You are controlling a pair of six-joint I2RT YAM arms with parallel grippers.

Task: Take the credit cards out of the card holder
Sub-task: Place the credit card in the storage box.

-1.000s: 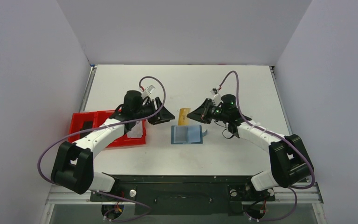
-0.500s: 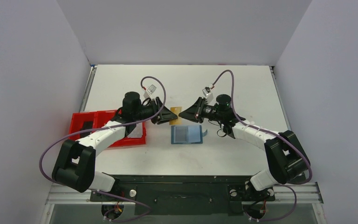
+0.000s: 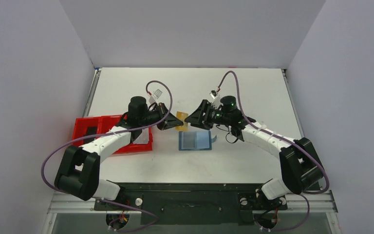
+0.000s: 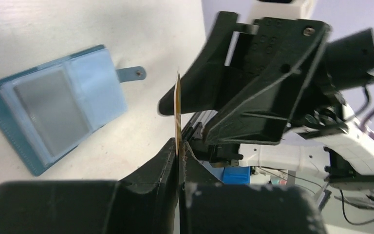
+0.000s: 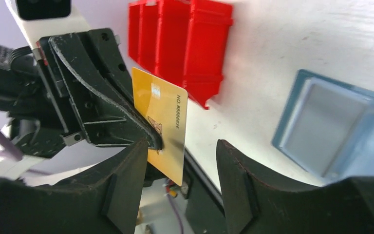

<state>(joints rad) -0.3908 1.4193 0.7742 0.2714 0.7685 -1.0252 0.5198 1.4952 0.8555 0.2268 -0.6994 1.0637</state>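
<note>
The gold credit card hangs in the air between the two arms, above the table. My left gripper is shut on it; the left wrist view shows the card edge-on, pinched at my fingertips. My right gripper faces it, open. In the right wrist view the card stands near my left finger, apart from both pads. The blue card holder lies open and flat on the table, with its grey window pocket empty.
A red three-compartment tray sits on the table under the left arm, also seen as the red tray from the right wrist. The holder's dark blue tab sticks out to its right. White walls enclose the table.
The right gripper carried the gold card left to the left gripper. The left gripper shut on the card and the right gripper opened, letting go.
</note>
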